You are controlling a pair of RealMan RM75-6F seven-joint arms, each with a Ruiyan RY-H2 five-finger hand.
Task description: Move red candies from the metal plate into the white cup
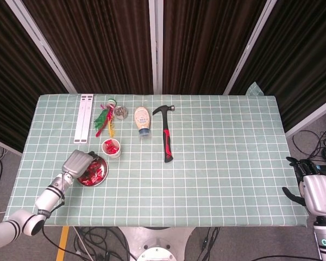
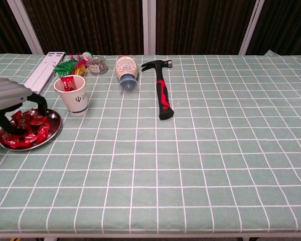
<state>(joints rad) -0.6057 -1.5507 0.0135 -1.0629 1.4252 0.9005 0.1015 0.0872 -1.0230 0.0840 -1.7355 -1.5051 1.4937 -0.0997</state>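
The white cup already holds a few red candies, while most remain heaped on the metal plate just beside it (task under way, far from complete). The left hand hovers over the heap, fingers curved down around the candies, no piece visibly pinched yet; the right hand waits off the table's edge, fingers apart.

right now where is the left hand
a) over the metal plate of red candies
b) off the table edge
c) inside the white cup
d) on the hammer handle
a) the left hand is down over the plate with its fingers reaching into the candies, beside the cup and far from the hammer.
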